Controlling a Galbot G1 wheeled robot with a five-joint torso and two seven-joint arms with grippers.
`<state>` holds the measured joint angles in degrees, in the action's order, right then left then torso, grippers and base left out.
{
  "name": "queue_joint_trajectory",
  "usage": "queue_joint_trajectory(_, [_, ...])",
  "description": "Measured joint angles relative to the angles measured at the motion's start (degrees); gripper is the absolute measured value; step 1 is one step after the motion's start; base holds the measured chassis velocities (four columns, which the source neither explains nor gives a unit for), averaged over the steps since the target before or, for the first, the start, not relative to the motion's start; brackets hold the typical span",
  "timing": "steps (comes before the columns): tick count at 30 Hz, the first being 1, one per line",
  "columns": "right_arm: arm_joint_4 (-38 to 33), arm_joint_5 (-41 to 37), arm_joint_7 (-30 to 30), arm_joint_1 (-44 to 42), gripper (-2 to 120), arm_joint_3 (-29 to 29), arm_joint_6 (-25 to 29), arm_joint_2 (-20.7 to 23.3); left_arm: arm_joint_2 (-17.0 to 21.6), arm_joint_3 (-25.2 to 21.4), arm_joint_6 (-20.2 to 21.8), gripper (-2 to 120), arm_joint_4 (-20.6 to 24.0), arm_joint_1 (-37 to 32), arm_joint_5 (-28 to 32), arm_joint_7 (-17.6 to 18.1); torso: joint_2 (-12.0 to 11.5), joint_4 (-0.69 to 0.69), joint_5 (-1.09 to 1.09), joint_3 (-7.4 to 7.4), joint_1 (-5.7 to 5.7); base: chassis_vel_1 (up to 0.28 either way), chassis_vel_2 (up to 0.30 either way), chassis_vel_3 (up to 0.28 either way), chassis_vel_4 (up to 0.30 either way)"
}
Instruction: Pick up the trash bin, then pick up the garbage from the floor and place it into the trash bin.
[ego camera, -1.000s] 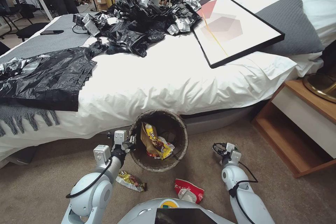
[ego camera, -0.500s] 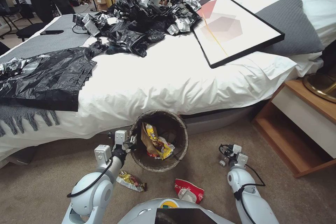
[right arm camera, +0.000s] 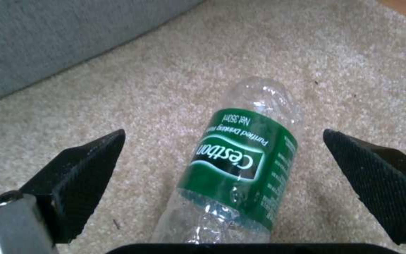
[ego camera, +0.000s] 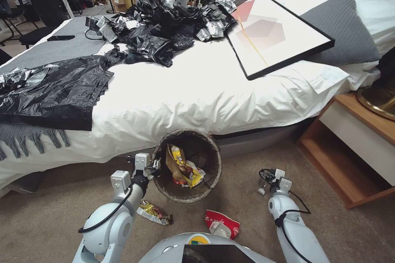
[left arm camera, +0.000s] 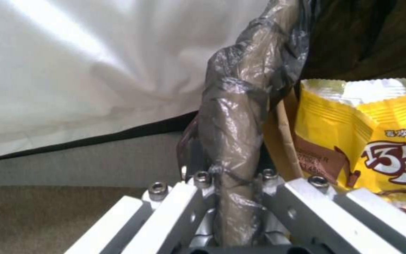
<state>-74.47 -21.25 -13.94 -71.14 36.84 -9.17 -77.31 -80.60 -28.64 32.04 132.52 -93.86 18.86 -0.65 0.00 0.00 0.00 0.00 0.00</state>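
A: What crowded the trash bin (ego camera: 187, 165)?

B: It sat on the carpet (ego camera: 49, 209) against the bed (ego camera: 197, 94), the white duvet hanging just behind its bag-lined rim. The left gripper (ego camera: 153, 167) was clamped on that rim. A snack wrapper (ego camera: 153, 213) lay near the left arm, a crumpled red carton (ego camera: 222, 224) near the robot's front, and a wooden nightstand (ego camera: 362, 144) stood off to the right.

A: And the right gripper (ego camera: 263, 181)?

B: Low over the carpet right of the bin, its black pads (right arm camera: 78, 176) spread wide on either side of a clear bottle with a green label (right arm camera: 245, 165), not touching it.

A: What did the wrist cameras add?

B: The left one showed the brown bag film (left arm camera: 238, 141) pinched between the metal fingers (left arm camera: 184, 201), beside a yellow snack bag (left arm camera: 363, 141) inside the bin. From the head camera the bottle was mostly hidden.
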Motion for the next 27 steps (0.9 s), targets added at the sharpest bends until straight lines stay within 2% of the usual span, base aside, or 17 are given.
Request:
queue_joint_trajectory(4, [2.6, 0.66, 0.37, 1.18, 100, 0.42, 0.76, -0.13, -0.07, 0.05, 0.0, 0, -0.02, 0.01, -0.08, 0.0, 0.0, 0.01, 0.0, 0.0, 0.0, 0.0, 0.0, 0.0, 0.0])
queue_joint_trajectory(24, [6.63, 1.52, 1.04, 2.18, 100, 0.97, 1.89, -0.33, -0.14, -0.02, 0.0, 0, -0.14, 0.05, -0.1, -0.01, 0.0, 0.0, 0.0, 0.0, 0.0, 0.0, 0.0, 0.0, 0.0])
queue_joint_trajectory(27, [7.41, 1.79, 1.15, 2.5, 93, 1.0, 2.14, -0.47, -0.17, -0.02, 0.0, 0, -0.22, 0.05, -0.1, -0.02, 0.0, 0.0, 0.0, 0.0, 0.0, 0.0, 0.0, 0.0, 0.0])
